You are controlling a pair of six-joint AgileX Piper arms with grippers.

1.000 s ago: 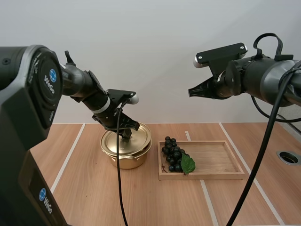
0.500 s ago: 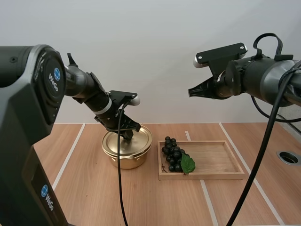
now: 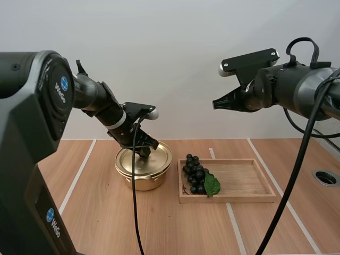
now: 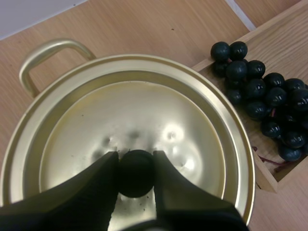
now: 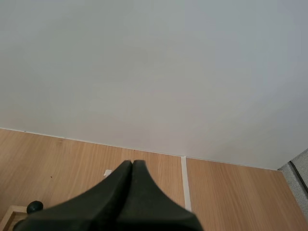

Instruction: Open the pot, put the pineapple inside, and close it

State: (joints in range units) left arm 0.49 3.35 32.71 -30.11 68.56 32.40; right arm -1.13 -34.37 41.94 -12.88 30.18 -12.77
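A gold pot [image 3: 143,178] stands on the table with its gold lid [image 3: 144,159] resting on it. My left gripper [image 3: 143,152] is down on the lid, its fingers shut on the lid's black knob [image 4: 136,173] at the centre of the lid [image 4: 144,120]. A bunch of dark grapes [image 3: 197,174] with a green leaf lies at the left end of the wooden tray [image 3: 249,183], right of the pot; the grapes [image 4: 262,96] sit just past the pot's rim. My right gripper [image 3: 215,104] hangs high above the tray, shut on nothing [image 5: 132,166].
The pot has a loop handle [image 4: 48,55] on its side. The tray's right part is bare wood. A round metal grommet [image 3: 325,177] is set in the table at the far right. White lines cross the wooden tabletop.
The left gripper and the pot with its lid have shifted slightly to the right. The right arm has not moved.
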